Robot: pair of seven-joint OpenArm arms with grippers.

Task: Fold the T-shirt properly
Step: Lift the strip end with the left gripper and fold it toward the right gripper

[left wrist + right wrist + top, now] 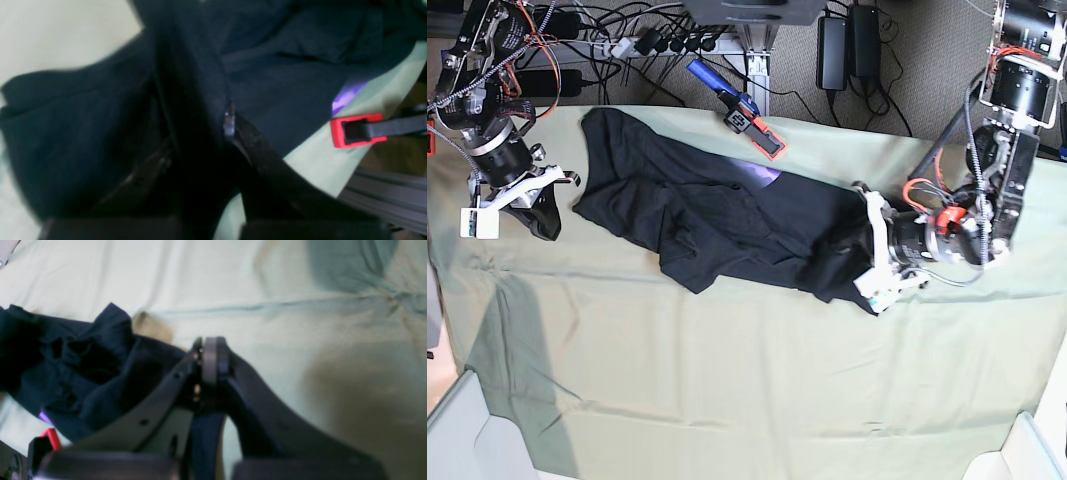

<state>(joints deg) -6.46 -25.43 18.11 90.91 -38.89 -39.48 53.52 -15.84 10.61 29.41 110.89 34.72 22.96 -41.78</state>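
In the base view we find the right gripper [545,212] at the far left, jaws pressed together, with nothing between them. The T-shirt [717,225] lies crumpled across the green table cloth [727,380]. At right, the left gripper [859,262] pinches its edge.

We see the bench [727,400] covered by a pale green cloth [677,350], lightly creased. On the cloth lies the black T-shirt [717,220], crumpled and stretched across the far middle, a purple patch showing near its far edge. A red-and-black clamp [752,128] grips the cloth's far edge just beside the shirt
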